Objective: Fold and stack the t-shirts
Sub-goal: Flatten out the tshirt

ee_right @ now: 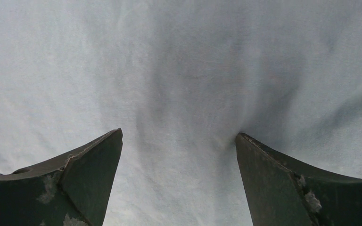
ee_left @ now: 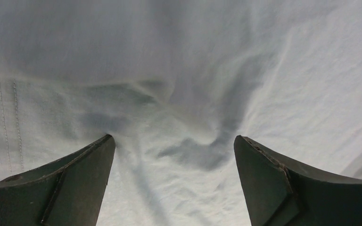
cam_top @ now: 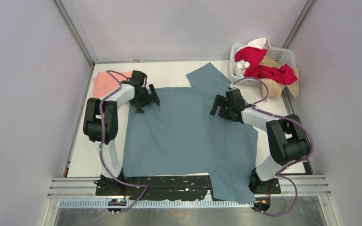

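A large dusty blue-grey t-shirt [cam_top: 188,136] lies spread flat over the table, one sleeve at the far side and one hanging over the near edge. My left gripper [cam_top: 146,101] is open, its tips pressed on the shirt's far left corner; its wrist view shows wrinkled cloth [ee_left: 179,94] between the spread fingers [ee_left: 89,174]. My right gripper [cam_top: 219,107] is open, its tips down on the shirt near its far right edge; smooth cloth [ee_right: 179,84] fills its wrist view between the fingers [ee_right: 264,174]. A folded salmon-pink t-shirt [cam_top: 107,81] lies at the far left.
A white lattice basket [cam_top: 285,56] stands at the far right corner, holding red [cam_top: 259,63], white and tan shirts that spill over its rim. Grey walls close in the table on three sides. Bare white table [cam_top: 82,160] shows left of the shirt.
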### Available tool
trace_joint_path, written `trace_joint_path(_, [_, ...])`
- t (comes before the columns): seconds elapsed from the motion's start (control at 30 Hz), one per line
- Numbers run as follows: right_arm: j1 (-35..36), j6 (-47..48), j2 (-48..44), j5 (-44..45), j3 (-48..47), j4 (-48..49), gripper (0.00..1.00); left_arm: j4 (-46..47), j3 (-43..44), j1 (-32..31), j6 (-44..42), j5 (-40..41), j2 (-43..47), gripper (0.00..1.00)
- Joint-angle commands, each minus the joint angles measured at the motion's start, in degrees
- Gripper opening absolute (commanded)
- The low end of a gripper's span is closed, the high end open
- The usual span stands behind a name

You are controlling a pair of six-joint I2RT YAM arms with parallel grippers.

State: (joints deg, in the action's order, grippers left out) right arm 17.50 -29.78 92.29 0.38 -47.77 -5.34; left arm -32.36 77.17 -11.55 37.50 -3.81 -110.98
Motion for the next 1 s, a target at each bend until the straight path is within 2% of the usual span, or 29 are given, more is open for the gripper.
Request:
trace_joint_path(0.0, [0.2,-2.0,1.9,-3.2,1.0,1.8,0.95,-1.3,6.1,1.3,0.2,-5.2,-6.0,1.00])
trace_joint_path(0.23, [0.2,-2.5,3.3,-3.1,-1.4,2.7,0.95,-5.9,15.8,2.1,-0.7,-3.7,-11.2,1.00])
trace_joint_path(0.6, [-1.8,-2.7,4.9,-3.3,-1.0,7.5,0.95,-13.0,33.7,2.5,-0.4,-7.4,-21.3,1.00])
trace_joint_path(0.8, [-2.3,-2.7,6.4,-4.2,-2.3,8.0,0.95,-16.9,42.9,2.8,-0.4,-6.6,-25.3,1.00])
trace_joint_path(0.87, [-2.4,-2.4,6.2,-4.7,-2.7,8.1,0.95,-17.4,42.8,2.8,-0.9,-6.4,-24.1,1.00])
trace_joint_path(0.97, [-2.1,-0.8,4.1,-4.0,-3.1,6.7,0.95,-15.9,37.1,2.7,-2.0,-6.9,-18.7,1.00])
